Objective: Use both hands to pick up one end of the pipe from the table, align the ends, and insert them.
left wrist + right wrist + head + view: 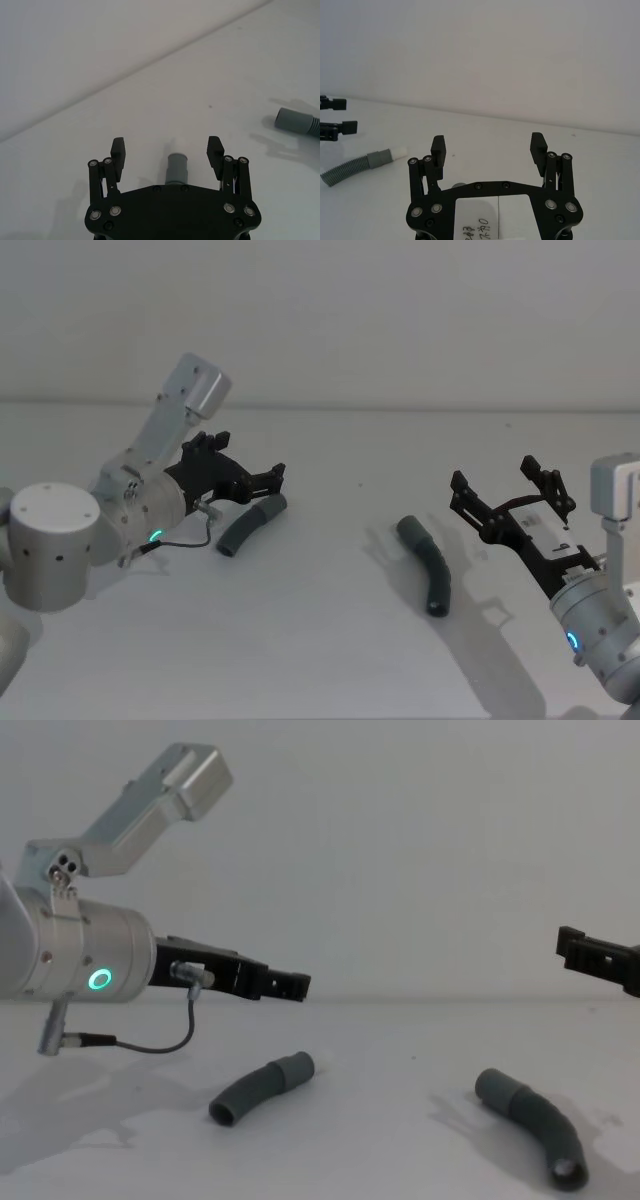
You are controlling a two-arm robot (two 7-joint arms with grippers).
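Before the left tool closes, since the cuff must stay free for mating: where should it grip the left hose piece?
Probably the ribbed body just behind the smooth cuff, coming down from above: the left hose piece lies flat on the table, and the open left tool hovers over it, fingers either side of the cuff.

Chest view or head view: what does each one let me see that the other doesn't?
Chest view's extra: a side look, so the left gripper is seen hovering over the left pipe piece with a gap between them, and the open bore of the right pipe piece faces us. Head view's extra: the right gripper from above, fingers spread, beside its piece. Shared: both pieces lying apart on the white table, neither gripped.
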